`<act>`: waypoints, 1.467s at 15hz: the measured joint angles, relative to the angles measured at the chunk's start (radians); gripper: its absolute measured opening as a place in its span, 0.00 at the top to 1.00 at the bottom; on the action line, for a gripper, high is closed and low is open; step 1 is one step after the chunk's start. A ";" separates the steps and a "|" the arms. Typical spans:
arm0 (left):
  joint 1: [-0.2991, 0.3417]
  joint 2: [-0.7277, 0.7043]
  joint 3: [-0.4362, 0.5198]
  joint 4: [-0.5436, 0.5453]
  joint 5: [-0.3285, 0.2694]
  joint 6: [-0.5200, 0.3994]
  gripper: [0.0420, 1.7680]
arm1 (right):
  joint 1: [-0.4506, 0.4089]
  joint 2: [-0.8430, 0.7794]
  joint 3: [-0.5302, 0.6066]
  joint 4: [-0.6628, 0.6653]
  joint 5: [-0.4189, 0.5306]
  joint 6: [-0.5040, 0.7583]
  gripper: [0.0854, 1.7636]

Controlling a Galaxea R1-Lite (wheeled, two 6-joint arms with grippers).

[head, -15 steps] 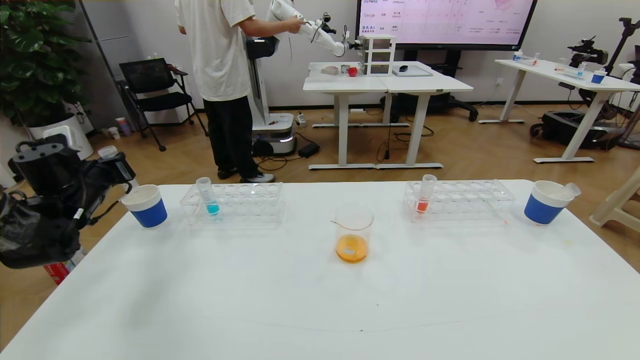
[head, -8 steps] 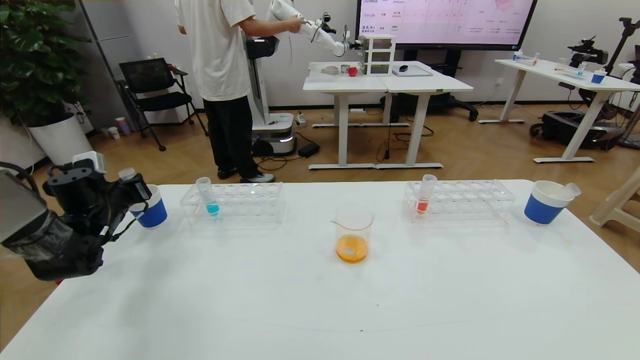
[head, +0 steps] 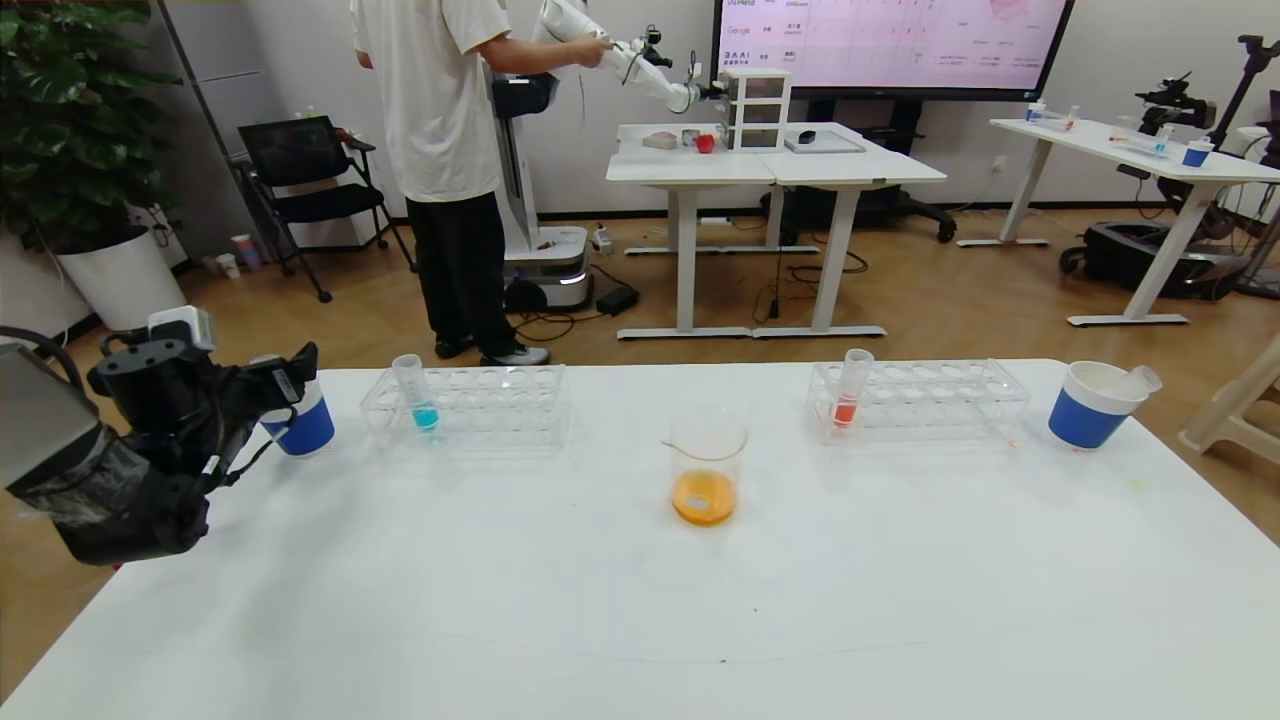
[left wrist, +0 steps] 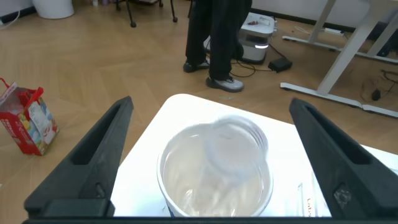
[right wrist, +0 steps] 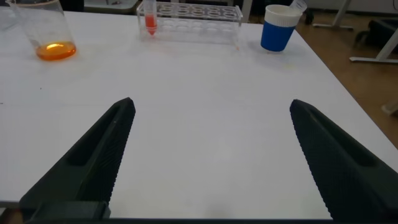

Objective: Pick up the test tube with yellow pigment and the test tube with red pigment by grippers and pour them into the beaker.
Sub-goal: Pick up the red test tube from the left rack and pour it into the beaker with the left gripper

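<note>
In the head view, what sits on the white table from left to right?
Left gripper over a blue-and-white paper cup → clear rack holding a blue-liquid tube → glass beaker of orange liquid → second clear rack holding an orange-red tube → another blue-and-white paper cup.

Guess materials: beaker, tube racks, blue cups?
Beaker: clear glass by the look, orange liquid visible through the wall. Racks: transparent rigid plastic, probably acrylic, table showing through. Cups: likely paper, matte blue wall, white rim.
</note>
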 joint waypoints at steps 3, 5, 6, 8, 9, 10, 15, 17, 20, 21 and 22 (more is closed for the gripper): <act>-0.005 -0.019 -0.006 -0.007 -0.001 0.000 0.01 | 0.000 0.000 0.000 0.000 0.000 0.000 0.02; -0.026 -0.057 -0.021 0.007 0.000 -0.001 0.01 | 0.000 0.000 0.000 0.000 0.000 0.000 0.02; -0.045 -0.083 -0.029 0.037 -0.001 -0.001 0.01 | 0.000 0.000 0.000 0.000 0.000 0.000 0.02; -0.106 -0.142 -0.049 0.119 -0.001 -0.001 0.01 | 0.000 0.000 0.000 0.000 0.000 0.000 0.02; -0.147 -0.168 -0.065 0.150 0.000 0.001 0.01 | 0.000 0.000 0.000 0.000 0.000 0.000 0.02; -0.187 -0.191 -0.077 0.176 0.000 0.014 0.01 | 0.000 0.000 0.000 0.000 0.000 0.000 0.02; -0.350 -0.278 -0.080 0.203 0.010 0.097 0.01 | 0.000 0.000 0.000 0.000 0.000 0.000 0.02; -0.375 -0.329 -0.075 0.226 0.027 0.120 0.01 | 0.000 0.000 0.000 0.000 0.000 0.000 0.02; -0.397 -0.464 -0.061 0.315 0.040 0.158 0.01 | 0.000 0.000 0.000 0.000 0.000 0.000 0.02; -0.399 -0.526 -0.048 0.354 0.041 0.171 0.01 | 0.000 0.000 0.000 0.000 0.000 0.000 0.02; -0.400 -0.585 -0.029 0.388 0.041 0.183 0.01 | 0.000 0.000 0.000 0.000 0.000 0.000 0.02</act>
